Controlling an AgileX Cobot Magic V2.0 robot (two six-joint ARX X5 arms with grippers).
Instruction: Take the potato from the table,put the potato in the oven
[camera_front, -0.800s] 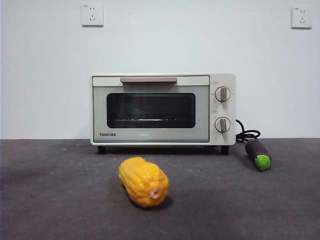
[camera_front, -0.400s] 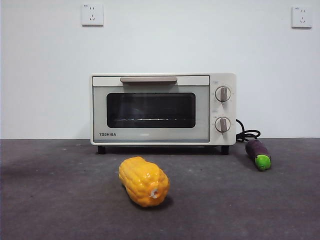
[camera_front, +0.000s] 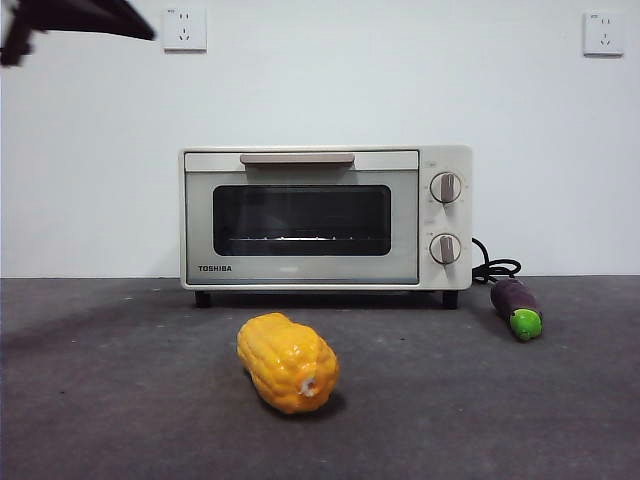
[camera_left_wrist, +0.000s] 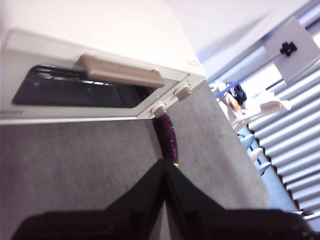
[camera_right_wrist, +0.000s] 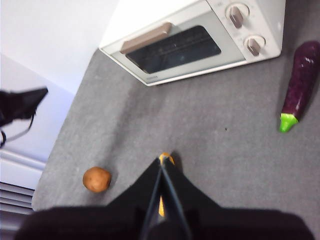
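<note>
Left pincer (camera_front: 75, 18) newly in — oven (camera_front: 325, 218) shut.

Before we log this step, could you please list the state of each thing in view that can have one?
oven: door shut, standing at the back of the table.
potato: lying on the table, untouched, near its edge.
corn: lying on its side in front of the oven.
eggplant: lying beside the oven's knob end.
left claw: shut, empty, above the table.
right claw: shut, empty, out of the front view.
</note>
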